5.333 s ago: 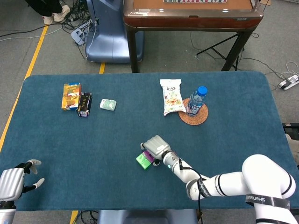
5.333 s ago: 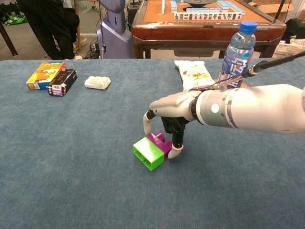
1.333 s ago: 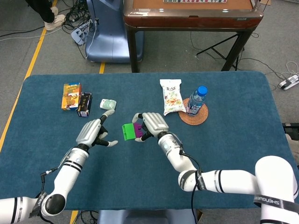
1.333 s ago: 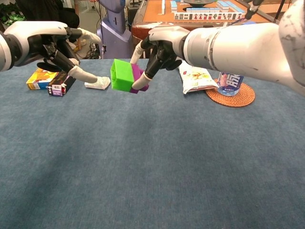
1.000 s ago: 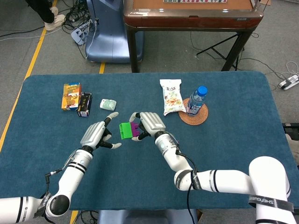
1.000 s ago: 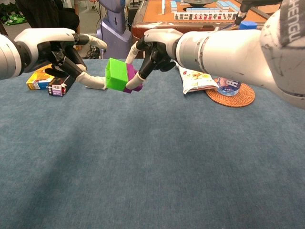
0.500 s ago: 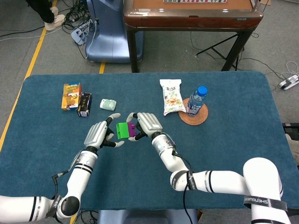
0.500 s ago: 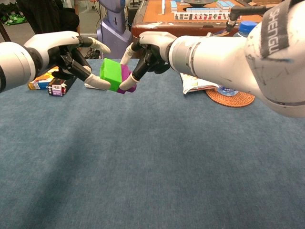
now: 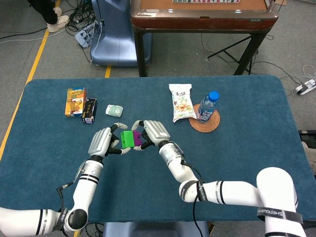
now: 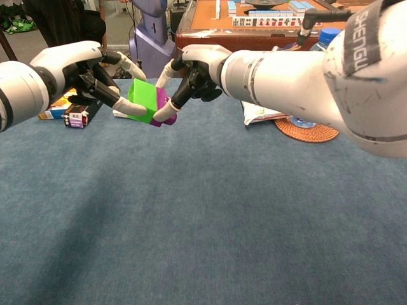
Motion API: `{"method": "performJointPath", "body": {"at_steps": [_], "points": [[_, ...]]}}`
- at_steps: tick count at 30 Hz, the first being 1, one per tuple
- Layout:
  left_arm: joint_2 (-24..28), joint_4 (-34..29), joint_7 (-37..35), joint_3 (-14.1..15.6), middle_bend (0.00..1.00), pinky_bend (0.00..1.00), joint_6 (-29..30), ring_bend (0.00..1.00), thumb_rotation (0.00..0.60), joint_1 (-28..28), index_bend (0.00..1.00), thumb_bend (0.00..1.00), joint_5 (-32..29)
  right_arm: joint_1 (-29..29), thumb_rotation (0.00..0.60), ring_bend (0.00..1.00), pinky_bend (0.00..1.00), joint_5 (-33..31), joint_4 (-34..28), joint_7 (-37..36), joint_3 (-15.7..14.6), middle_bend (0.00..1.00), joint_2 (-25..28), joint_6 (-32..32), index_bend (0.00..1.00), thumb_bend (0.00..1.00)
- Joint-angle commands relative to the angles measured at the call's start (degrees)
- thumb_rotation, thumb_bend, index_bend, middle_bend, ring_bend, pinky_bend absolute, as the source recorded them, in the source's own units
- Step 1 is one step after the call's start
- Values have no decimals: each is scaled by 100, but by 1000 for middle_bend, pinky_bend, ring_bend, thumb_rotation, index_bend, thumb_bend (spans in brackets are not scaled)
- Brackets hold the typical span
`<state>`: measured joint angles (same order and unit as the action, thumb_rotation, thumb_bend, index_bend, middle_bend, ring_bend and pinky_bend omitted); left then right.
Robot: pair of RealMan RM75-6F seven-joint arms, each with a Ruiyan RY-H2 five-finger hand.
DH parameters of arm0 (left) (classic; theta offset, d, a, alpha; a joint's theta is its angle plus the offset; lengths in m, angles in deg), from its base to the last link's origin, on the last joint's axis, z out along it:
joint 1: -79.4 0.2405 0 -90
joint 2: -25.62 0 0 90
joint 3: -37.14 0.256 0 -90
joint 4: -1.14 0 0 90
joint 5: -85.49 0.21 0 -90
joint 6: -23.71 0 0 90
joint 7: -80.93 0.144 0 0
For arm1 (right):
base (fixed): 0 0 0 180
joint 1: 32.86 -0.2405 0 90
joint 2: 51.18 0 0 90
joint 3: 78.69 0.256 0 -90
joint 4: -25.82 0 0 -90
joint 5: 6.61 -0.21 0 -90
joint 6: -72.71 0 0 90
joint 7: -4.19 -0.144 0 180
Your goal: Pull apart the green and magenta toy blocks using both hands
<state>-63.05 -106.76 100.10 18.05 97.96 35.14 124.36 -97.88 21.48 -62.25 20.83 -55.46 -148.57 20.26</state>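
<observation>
- The green block [image 9: 127, 138] and the magenta block [image 9: 138, 138] are joined and held in the air above the blue surface [image 9: 237, 128], well in front of the water bottle [image 9: 209, 105] and to its left in the head view.
- The right hand [image 9: 150, 132] reaches in from the bottle's side, forearm low and angled across the surface; its fingers [image 10: 166, 112] are curled round the magenta block, thumb below and the others over the top.
- The left hand [image 9: 104, 140] faces it from the far side of the blocks, wrist raised; its fingers [image 10: 130, 108] close on the green block from above and below.
- In the chest view the green block [image 10: 141, 99] tilts, its magenta partner [image 10: 159, 111] showing to its right.
- Left of the bottle, a snack bag [image 9: 180, 102] lies flat; the bottle stands on a woven coaster [image 9: 204, 123].
- Farther left of the bottle lie a small white packet [image 9: 113, 110] and two boxes [image 9: 81, 104].
</observation>
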Motion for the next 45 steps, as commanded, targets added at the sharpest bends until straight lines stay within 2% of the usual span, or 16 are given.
{"method": "performJointPath", "body": {"at_steps": [1,6,26,45], "points": [[3,9,21,5,1000,1000,-38,1000,600,9,431,0,-7,4,600,1000,1000,4,8,-26,7,1000,-4,32,588,0],[-6,24,60,-5,1000,1000,-92,1000,600,20,449,0,-21,9,600,1000,1000,27,25,-67,11,1000,-8,75,588,0],[-162,164,225,-8,1000,1000,26,1000,600,87,675,0,181,63,600,1000,1000,91,-49,-146,-16,1000,71,105,592,0],[-199,252,229,-4,1000,1000,-15,1000,600,197,707,0,322,120,600,1000,1000,139,-95,-170,-116,1000,134,141,611,0]]}}
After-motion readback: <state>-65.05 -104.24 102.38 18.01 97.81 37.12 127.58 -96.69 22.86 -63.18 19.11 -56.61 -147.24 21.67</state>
